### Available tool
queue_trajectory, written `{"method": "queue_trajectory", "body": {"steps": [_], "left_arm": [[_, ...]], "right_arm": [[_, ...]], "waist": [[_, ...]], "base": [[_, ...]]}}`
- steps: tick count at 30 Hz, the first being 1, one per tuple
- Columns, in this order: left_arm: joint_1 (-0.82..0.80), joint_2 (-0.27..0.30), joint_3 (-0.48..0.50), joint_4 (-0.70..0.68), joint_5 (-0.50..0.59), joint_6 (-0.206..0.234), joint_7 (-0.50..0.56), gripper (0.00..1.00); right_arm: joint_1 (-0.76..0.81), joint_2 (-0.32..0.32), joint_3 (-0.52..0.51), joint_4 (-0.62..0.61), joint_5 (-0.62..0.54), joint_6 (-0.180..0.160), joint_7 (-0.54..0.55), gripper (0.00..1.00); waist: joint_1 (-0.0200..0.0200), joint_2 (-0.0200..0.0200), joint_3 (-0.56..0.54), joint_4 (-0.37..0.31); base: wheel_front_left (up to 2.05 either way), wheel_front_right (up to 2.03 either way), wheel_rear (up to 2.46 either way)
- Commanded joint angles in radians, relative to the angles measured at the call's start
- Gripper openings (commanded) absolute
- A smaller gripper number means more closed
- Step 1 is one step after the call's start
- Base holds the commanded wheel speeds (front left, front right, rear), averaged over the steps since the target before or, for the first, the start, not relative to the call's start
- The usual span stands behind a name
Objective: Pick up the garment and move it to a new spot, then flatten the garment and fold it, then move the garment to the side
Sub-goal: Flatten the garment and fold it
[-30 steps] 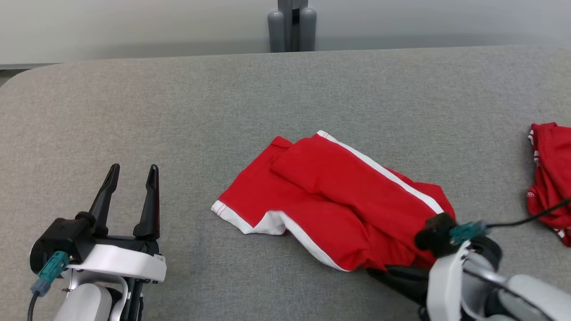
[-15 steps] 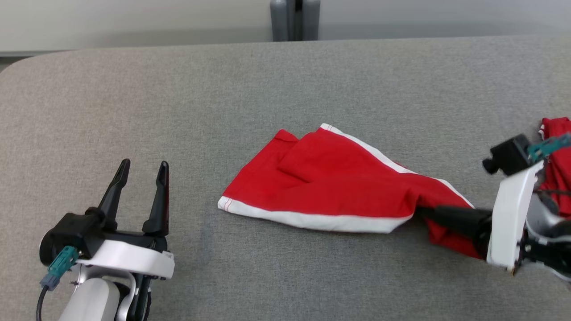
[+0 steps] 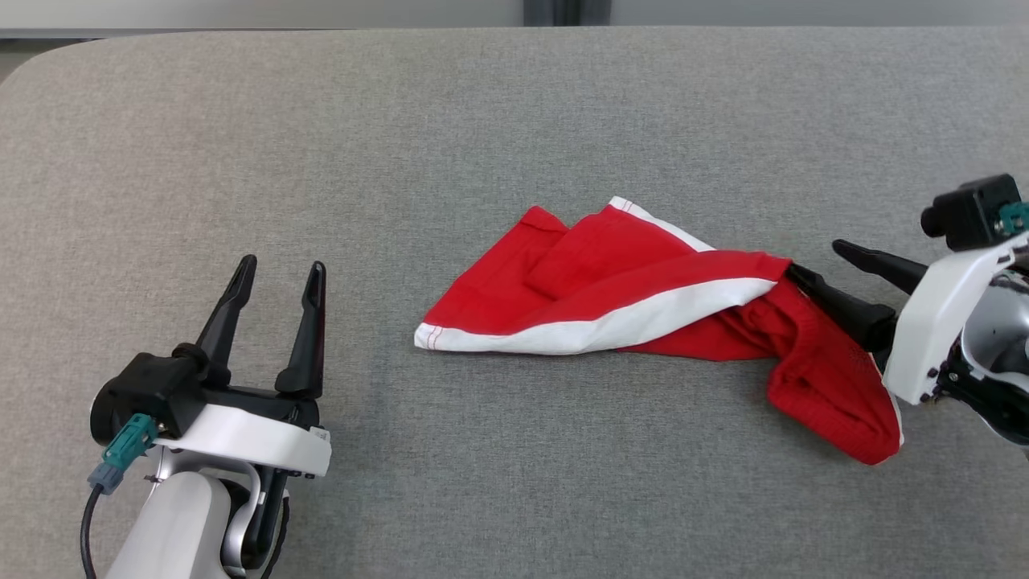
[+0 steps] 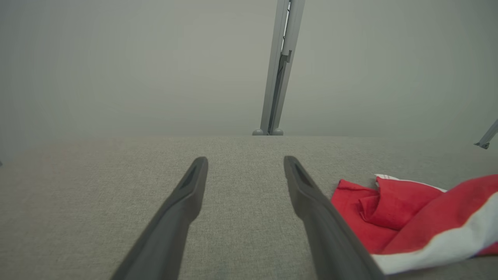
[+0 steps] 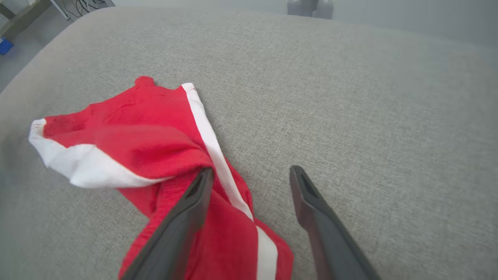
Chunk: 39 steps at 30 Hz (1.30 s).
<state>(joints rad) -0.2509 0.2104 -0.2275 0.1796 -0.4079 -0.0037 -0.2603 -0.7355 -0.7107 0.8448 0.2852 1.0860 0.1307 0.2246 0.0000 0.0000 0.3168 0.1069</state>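
A bare test lab, by the look of it: a broad desk (image 3: 514,96) covered in grey fabric (its far left corner rounded), a plain pale wall (image 4: 116,58) behind its far edge, a grey metal post (image 4: 278,66) there, and loose cables (image 5: 81,4) on the floor.

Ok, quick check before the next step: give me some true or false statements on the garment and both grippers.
1. The right gripper is clamped shut on the red garment. False: its jaws stand open, with one finger at the cloth's bunched end.
2. The left gripper is open and apart from the garment. True.
3. The garment lies flat and neatly folded. False: it is rumpled and twisted.
4. The garment rests on the grey padded surface. True.
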Motion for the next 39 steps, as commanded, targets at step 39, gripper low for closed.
{"method": "queue_trajectory", "body": {"steps": [39], "left_arm": [[0.208, 0.024, 0.074, -0.116, 0.044, 0.072, 0.044, 1.00]], "right_arm": [[0.734, 0.592, -0.779, -0.240, -0.900, 0.000, -0.428, 1.00]], "waist": [[0.0000, 0.0000, -0.232, -0.125]], "base": [[0.00, 0.00, 0.00]]}}
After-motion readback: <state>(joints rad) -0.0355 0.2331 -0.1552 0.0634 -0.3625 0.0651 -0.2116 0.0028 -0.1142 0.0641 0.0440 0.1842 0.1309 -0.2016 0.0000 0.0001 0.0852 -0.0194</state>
